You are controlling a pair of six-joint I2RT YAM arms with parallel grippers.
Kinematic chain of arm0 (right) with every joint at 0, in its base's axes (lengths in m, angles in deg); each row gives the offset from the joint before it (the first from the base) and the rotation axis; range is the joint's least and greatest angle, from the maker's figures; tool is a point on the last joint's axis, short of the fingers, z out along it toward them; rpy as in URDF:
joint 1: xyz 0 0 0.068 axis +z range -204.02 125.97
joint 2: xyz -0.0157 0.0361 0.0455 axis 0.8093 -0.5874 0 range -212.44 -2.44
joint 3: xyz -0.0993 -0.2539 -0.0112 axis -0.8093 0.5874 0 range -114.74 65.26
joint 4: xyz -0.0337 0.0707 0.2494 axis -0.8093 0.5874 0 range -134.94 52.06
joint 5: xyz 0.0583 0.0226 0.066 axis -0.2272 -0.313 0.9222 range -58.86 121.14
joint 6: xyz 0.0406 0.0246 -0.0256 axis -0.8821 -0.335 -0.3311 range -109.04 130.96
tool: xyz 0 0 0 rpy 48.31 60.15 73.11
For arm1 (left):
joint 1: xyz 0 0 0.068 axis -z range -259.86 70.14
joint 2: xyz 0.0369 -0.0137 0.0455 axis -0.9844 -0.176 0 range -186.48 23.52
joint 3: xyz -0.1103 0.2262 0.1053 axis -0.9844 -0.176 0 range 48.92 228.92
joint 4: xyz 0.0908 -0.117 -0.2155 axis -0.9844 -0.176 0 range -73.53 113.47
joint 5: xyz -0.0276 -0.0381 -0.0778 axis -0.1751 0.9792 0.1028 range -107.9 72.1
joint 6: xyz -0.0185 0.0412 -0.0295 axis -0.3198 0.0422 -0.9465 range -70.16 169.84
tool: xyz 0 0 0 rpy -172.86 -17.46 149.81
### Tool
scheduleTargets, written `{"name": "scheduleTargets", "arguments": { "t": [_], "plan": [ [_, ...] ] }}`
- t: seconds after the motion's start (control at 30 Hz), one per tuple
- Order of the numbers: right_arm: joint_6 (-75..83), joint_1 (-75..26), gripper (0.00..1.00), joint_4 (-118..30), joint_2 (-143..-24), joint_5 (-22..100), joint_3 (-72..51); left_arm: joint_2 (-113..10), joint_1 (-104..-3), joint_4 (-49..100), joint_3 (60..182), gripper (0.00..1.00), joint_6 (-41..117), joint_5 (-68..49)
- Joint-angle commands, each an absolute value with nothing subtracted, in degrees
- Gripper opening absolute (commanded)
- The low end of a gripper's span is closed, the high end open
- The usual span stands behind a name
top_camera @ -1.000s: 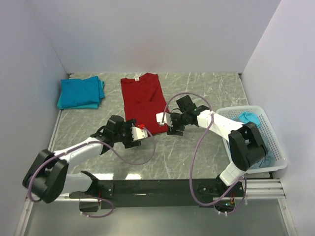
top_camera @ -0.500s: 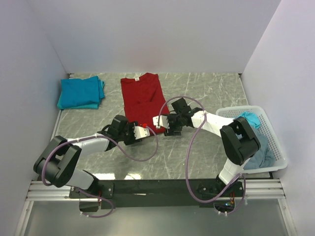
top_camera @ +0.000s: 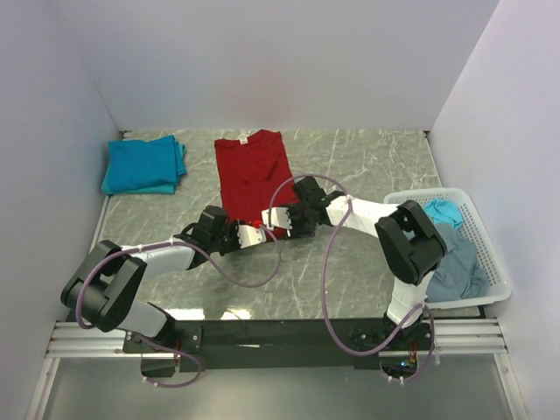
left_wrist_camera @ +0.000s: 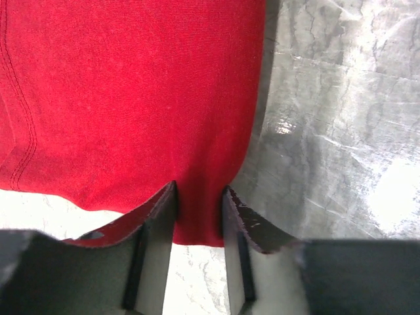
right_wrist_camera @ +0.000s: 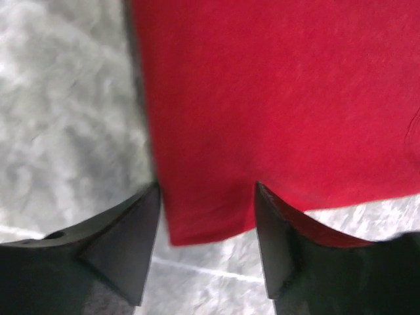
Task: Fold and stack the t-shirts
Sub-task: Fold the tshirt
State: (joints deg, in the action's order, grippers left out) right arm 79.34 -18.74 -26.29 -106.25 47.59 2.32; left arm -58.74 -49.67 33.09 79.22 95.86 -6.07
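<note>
A bright red t-shirt (top_camera: 254, 171) lies flat on the grey marbled table (top_camera: 367, 166), toward 12 o'clock from the arm bases. At its near edge the left gripper (left_wrist_camera: 199, 190) has narrowed jaws with a strip of red hem between them, though whether they pinch it cannot be told. The right gripper (right_wrist_camera: 207, 189), at its 5 o'clock, straddles a corner with jaws released and wide. Folded teal t-shirts (top_camera: 143, 164) sit at 10 o'clock, and a white basket (top_camera: 420, 193) at 3 o'clock holds a teal shirt (top_camera: 444, 210) and a grey-blue shirt (top_camera: 457, 267).

A white lattice basket (top_camera: 493, 249) sits at the right edge of the grey marbled table (top_camera: 367, 166).
</note>
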Motion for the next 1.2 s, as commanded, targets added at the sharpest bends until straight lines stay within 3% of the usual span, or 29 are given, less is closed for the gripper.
{"name": "scheduleTargets", "arguments": {
  "t": [0.0,0.1,0.13,0.17,0.23,0.3,0.5,0.83,1.03,1.17],
  "plan": [
    [76.97,-17.55,0.62,-26.66,-110.1,42.83,-0.39,-58.48,-49.54,34.1,78.98,0.34,95.99,-6.13],
    [76.44,-17.38,0.44,-25.78,-111.77,41.6,-1.8,-58.48,-49.45,33.14,79.41,0.27,95.9,-5.08],
    [76.44,-17.46,0.28,-24.91,-112.21,41.68,-2.06,-58.48,-49.54,32.79,79.5,0.25,95.73,-4.72],
    [76.61,-17.46,0.2,-24.55,-112.12,41.77,-2.06,-58.57,-49.54,31.48,79.94,0.23,95.72,-4.29],
    [76.97,-17.55,0.01,-22.89,-110.9,43.44,-1.45,-58.31,-49.45,30.24,80.21,0.07,95.46,-2.7],
    [77.32,-17.55,0.0,-19.91,-109.41,45.28,-0.75,-56.91,-49.28,27.96,80.38,0.0,95.37,-1.39],
    [77.5,-17.29,0.0,-8.66,-99.66,51.7,3.81,-48.65,-44.54,15.23,82.14,0.0,94.23,6.87],
    [74.87,-10.35,0.0,5.94,-67.51,58.56,22.63,-32.92,-23.99,6.24,79.59,0.0,79.73,12.42],
    [67.4,-10.69,0.0,3.4,-64.04,54.89,21.85,-26.23,-23.43,7.11,80.99,0.0,80.51,6.28],
    [64.23,-17.79,0.0,1.47,-67.47,54.87,15.0,-32.02,-29.75,7.82,85.47,0.0,86.39,6.7]
  ]
}}
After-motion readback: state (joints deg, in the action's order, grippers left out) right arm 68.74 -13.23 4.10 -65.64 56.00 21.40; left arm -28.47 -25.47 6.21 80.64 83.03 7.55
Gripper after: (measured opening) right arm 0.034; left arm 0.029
